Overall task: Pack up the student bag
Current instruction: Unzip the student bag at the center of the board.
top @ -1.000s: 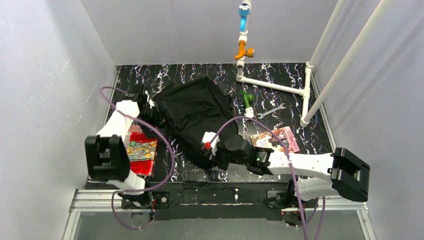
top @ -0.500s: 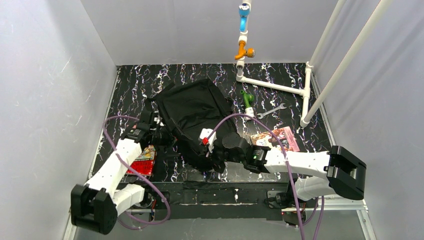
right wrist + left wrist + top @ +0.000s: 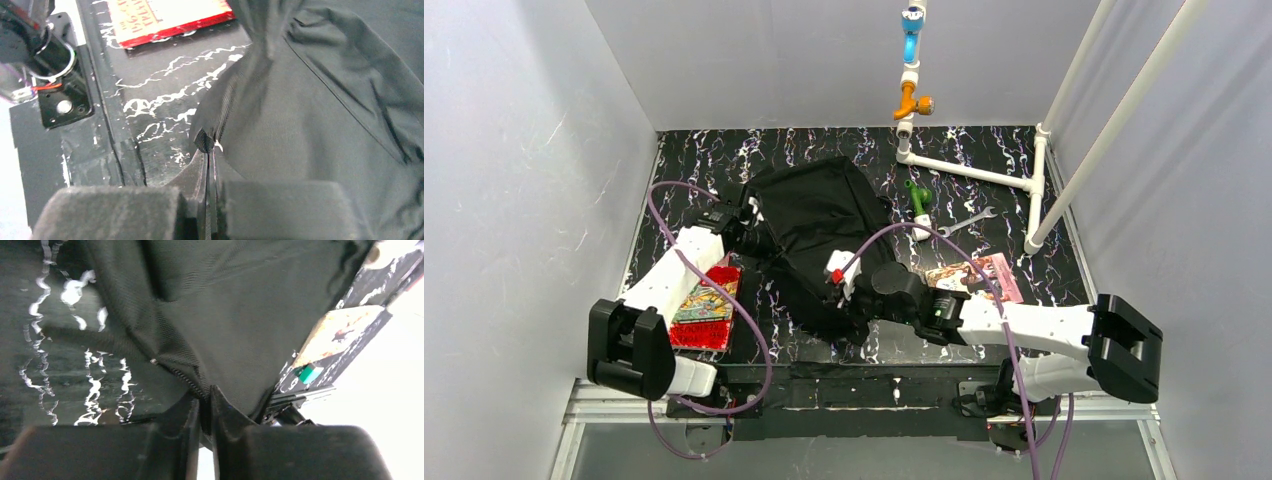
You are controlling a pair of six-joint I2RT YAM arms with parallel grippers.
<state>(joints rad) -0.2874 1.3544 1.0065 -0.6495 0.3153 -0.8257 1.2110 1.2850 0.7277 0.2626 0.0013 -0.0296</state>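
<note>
I can't read anything from here: the red book (image 3: 165, 20) shows cover lettering, but blurred past reading, and the pink booklet (image 3: 976, 279) prints too small.

Grey walls (image 3: 514, 150), black marbled table (image 3: 714, 155)

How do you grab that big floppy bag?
Pinch a raised fold on the near edge of the student bag, coming from the near side. The cloth lies soft and slumped; only a fold fits between fingers, as the right gripper shows.
</note>
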